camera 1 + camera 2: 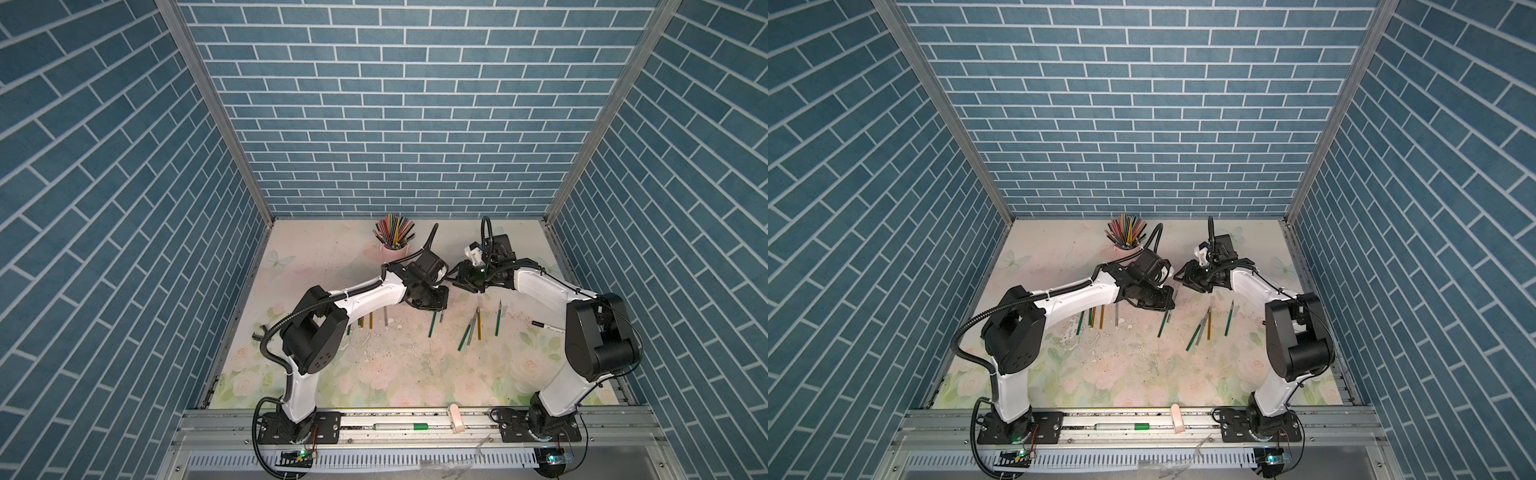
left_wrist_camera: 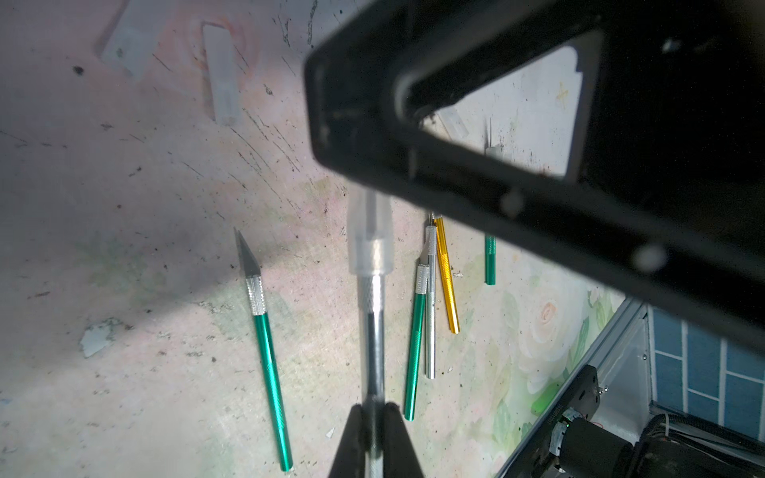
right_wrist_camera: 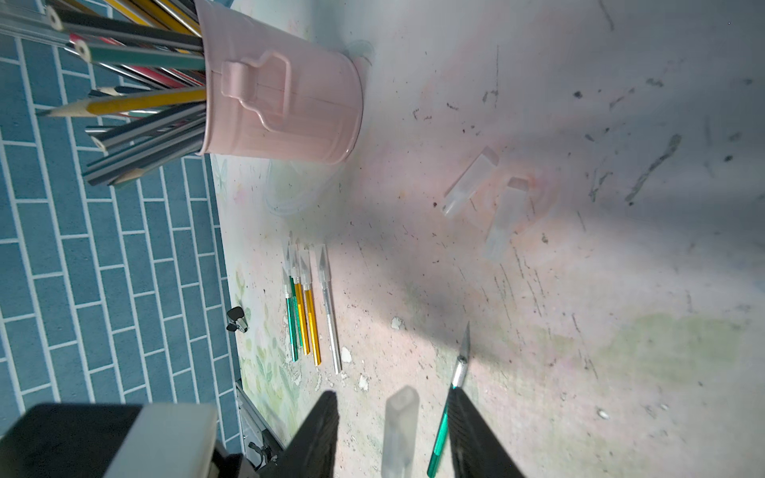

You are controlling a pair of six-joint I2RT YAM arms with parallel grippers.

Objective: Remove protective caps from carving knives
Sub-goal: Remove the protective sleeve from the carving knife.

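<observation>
Cap (image 2: 369, 238) — frosted, translucent — on silver knife (image 2: 371, 331).

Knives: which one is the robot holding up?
The silver knife, pinched in the left gripper, with a see-through cap on its blade. The other knives all lie flat on the table.

Carving knives (image 2: 430, 331): eleven total, five green, three gold, three silver. Five capped knives (image 3: 313, 327) at 9 o'clock on the desk (image 1: 316, 257), four bare knives (image 1: 497, 324) at 3 o'clock, one bare green knife (image 2: 265, 351) mid-desk, one capped silver knife (image 2: 372, 323) up in the air. Protective caps (image 3: 507, 219): six on blades, two loose, maybe a third, view blocked there. One pink cup (image 3: 289, 107) at 12 o'clock, pencils (image 3: 140, 102) too bunched to count. One black-capped marker (image 1: 546, 327), one green-capped marker (image 1: 401, 427).
</observation>
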